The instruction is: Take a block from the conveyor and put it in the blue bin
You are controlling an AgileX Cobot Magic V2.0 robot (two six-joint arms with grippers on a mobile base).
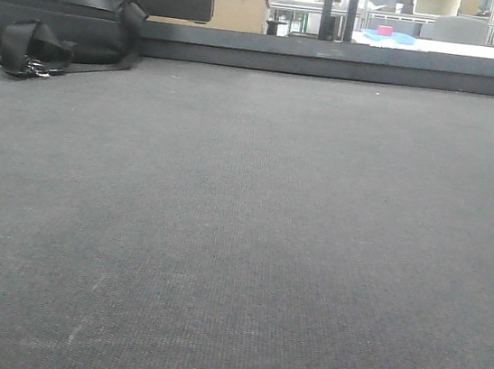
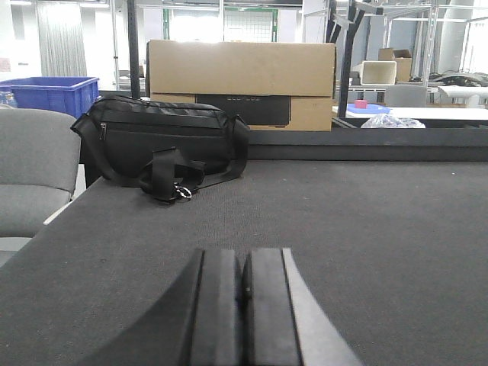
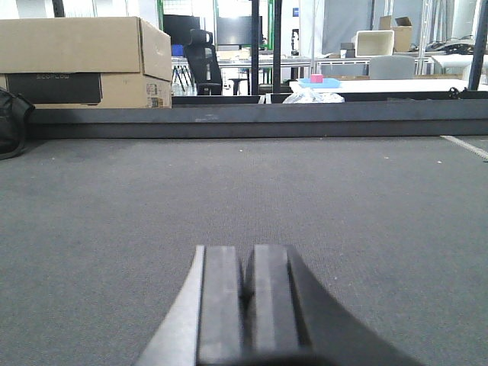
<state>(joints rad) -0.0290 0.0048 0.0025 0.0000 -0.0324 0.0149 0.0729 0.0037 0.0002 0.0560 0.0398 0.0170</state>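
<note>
No block shows on the dark grey conveyor belt (image 1: 249, 239) in any view. In the left wrist view a blue bin (image 2: 47, 93) stands at the far left, beyond a grey chair. My left gripper (image 2: 244, 263) hangs low over the belt with its two black pads pressed together and nothing between them. My right gripper (image 3: 248, 259) sits just as low over the belt, shut and empty. Neither gripper appears in the front view.
A black bag (image 1: 55, 18) with a strap lies on the belt's far left, in front of a cardboard box (image 2: 240, 80). A raised dark rail (image 1: 354, 64) closes the belt's far edge. A small pink object (image 3: 316, 78) sits on a blue tray on a distant white table.
</note>
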